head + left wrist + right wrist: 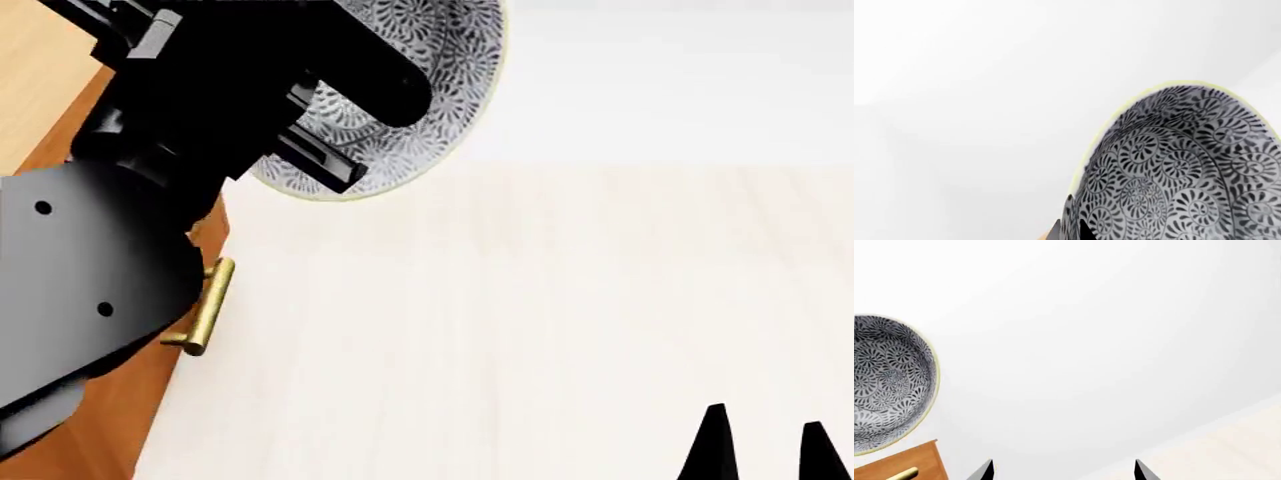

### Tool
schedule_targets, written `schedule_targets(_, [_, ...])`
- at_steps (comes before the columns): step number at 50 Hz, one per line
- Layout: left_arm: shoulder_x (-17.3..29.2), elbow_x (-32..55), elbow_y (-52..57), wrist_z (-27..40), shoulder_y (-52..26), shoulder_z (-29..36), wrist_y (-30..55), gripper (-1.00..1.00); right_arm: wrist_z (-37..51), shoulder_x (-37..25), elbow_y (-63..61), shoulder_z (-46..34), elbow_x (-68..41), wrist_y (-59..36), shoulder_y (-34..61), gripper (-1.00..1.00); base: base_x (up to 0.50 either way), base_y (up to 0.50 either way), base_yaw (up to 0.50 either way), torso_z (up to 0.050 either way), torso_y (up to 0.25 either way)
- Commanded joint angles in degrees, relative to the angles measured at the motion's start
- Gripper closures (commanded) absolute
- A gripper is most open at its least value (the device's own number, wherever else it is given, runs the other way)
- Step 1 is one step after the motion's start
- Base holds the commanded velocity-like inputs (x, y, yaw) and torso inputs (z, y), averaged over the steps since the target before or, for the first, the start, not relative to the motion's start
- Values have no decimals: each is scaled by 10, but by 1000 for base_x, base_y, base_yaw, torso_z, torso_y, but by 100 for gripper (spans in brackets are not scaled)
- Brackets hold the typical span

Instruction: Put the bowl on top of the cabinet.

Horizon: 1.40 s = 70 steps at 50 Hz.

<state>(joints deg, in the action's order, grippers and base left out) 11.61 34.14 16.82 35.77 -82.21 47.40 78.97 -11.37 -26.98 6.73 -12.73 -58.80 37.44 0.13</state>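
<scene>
The bowl point(1181, 170), white with a dense dark-grey floral pattern, hangs tilted on its side in the air. My left gripper point(1069, 231) is shut on its rim, one finger outside and one inside. In the head view the bowl point(427, 90) shows at the top, partly hidden by my black left arm, beside the upper edge of the orange-brown cabinet point(120, 420). From the right wrist view the bowl point(887, 385) is just above the cabinet's corner point(901, 462). My right gripper point(761, 445) is low at the right, open and holding nothing point(1064, 471).
A brass bar handle point(203, 308) sticks out from the cabinet's front. Pale wooden floor point(534, 330) spreads to the right of the cabinet, with a white wall point(694, 80) behind it.
</scene>
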Motion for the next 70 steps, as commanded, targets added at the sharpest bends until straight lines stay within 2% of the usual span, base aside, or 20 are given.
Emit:
schedule_targets(1, [-21,-16,-66,-16,-85,-10,19,100,-5,3,0,0,7,6,-5,-100,0,0,0,0,0])
schedule_targets(3, [-27,-7,-100,-36,-106,-23,21,100,-5,2,-4,1,9,9,-9,-100,0,0,0,0,0])
schedule_targets(16, [-39,-15,-216,-58,-189,-36,30,100,-12,4,-12,-7,17,5,-9,-100,0,0,0,0,1])
schedule_targets(20, [-44,1,-239,-64,-191,-78,32,100,-13,3,-18,-6,18,7,-14,-100,0,0,0,0,0])
schedule_targets(26, [-61,39,-288,-65,-202,-182,55,100,-14,3,-21,-4,17,8,-16,-100,0,0,0,0,0])
schedule_targets(35, [-78,71,-373,-20,-233,-316,101,100,-11,4,-24,-2,22,10,-19,-100,0,0,0,1,1])
schedule_targets(44, [-71,105,-383,3,-254,-325,99,100,-11,5,-25,-2,25,11,-19,-100,0,0,0,0,0])
schedule_targets(48, [-65,97,-433,-22,-263,-317,55,100,-14,4,-19,1,16,8,-16,-100,0,0,0,0,0])
schedule_targets(53, [-63,77,-561,-83,-301,-317,-35,100,-4,12,5,-5,33,-1,3,-100,0,0,0,0,0])
schedule_targets(59, [-60,60,-662,-141,-328,-309,-109,100,-1,14,17,-5,36,-8,14,-100,0,0,0,0,2])
schedule_targets(63, [-55,59,-727,-137,-347,-333,-146,100,2,18,28,-7,42,-11,23,-100,0,0,0,0,0])
schedule_targets(70, [-43,69,-768,-148,-372,-360,-180,100,8,21,36,-8,55,-12,28,-100,0,0,0,0,0])
